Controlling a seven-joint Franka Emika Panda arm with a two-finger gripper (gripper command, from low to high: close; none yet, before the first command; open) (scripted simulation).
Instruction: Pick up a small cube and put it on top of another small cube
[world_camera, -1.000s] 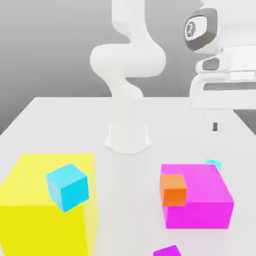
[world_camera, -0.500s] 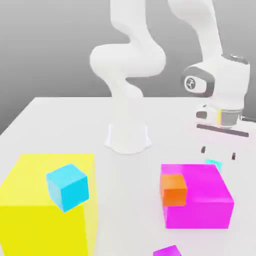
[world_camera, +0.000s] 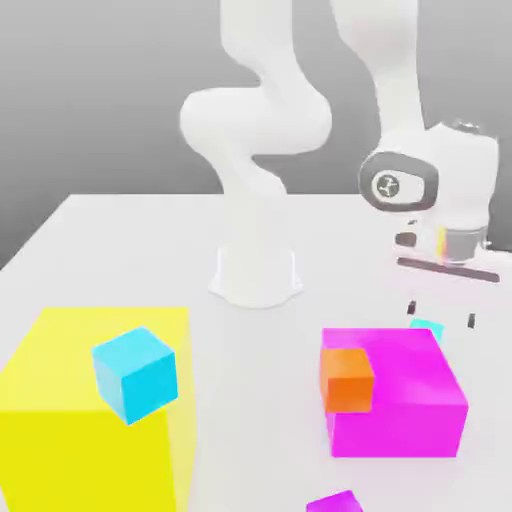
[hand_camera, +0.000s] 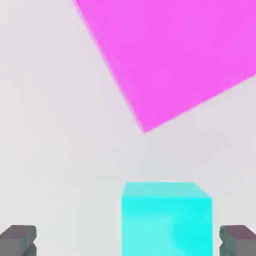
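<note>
A small turquoise cube rests on the table just behind the big magenta block, mostly hidden by it in the exterior view. My gripper hangs directly over this cube, fingers pointing down and open, with one fingertip on each side above it. In the hand view the turquoise cube lies between the two dark fingertips, with a wide gap on the left, a narrow one on the right and nothing held.
A big yellow block stands at the exterior view's left with a sky-blue cube on top of it. An orange cube sits on top of the magenta block. Another magenta piece lies at the front edge. The arm's base rises behind.
The hand has swung down from high at the exterior view's right and now hangs low over the turquoise cube. The fingers stayed open. No block moved.
</note>
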